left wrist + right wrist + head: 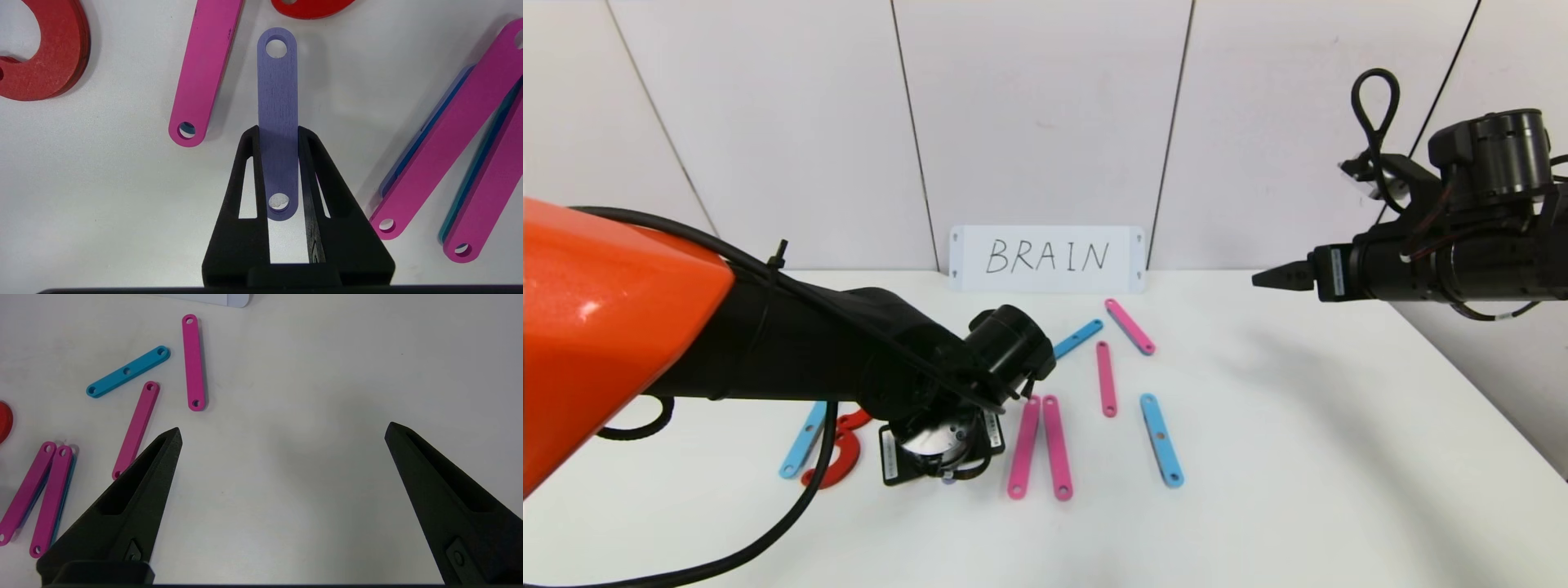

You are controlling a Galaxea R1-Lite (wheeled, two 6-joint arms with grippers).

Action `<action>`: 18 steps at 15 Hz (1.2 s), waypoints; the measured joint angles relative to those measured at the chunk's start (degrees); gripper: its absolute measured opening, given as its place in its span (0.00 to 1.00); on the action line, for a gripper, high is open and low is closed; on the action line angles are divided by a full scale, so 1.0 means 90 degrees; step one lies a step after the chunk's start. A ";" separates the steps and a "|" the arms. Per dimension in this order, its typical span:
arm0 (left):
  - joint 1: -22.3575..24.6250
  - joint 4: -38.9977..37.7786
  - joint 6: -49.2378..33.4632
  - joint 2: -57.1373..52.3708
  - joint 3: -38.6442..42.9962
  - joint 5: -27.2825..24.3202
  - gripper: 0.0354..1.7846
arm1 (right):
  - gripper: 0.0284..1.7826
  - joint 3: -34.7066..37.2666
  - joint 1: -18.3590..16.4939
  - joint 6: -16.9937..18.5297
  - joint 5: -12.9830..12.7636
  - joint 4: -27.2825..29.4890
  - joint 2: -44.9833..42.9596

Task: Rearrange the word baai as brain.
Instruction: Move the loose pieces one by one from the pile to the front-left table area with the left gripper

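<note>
The word's pieces lie scattered on the white table (1298,457). A light-blue strip (803,439) and red curves (845,467) lie at the left. Two pink strips (1024,447) side by side, a pink strip (1105,379), another pink strip (1129,326) and light-blue strips (1161,440) (1078,338) lie in the middle. My left gripper (943,474) points down between the red curves and the pink pair. In the left wrist view it (278,132) is shut on the short purple strip (278,90), its fingers along both long edges. My right gripper (1258,279) is open and empty, raised at the right.
A white card (1047,258) with handwritten "BRAIN" leans on the back wall. In the left wrist view a pink strip (206,69) and a red curve (53,61) lie close beside the purple strip, with stacked pink strips (453,134) on the other side.
</note>
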 joint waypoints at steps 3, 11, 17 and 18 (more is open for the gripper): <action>-0.0016 -0.0119 0.0000 0.0011 0.0110 -0.0033 0.14 | 0.98 0.0000 0.0000 0.0003 -0.0003 0.0003 0.0003; 0.0011 -0.0121 0.0007 0.0137 0.0138 -0.0030 0.14 | 0.98 0.0000 0.0003 0.0000 0.0000 0.0003 0.0003; 0.0100 -0.0121 0.0037 0.0280 0.0131 -0.0008 0.14 | 0.98 0.0000 0.0011 0.0000 0.0000 0.0003 0.0003; 0.0100 -0.0119 0.0039 0.0287 0.0137 -0.0008 0.14 | 0.98 0.0000 0.0012 0.0003 0.0000 0.0003 0.0003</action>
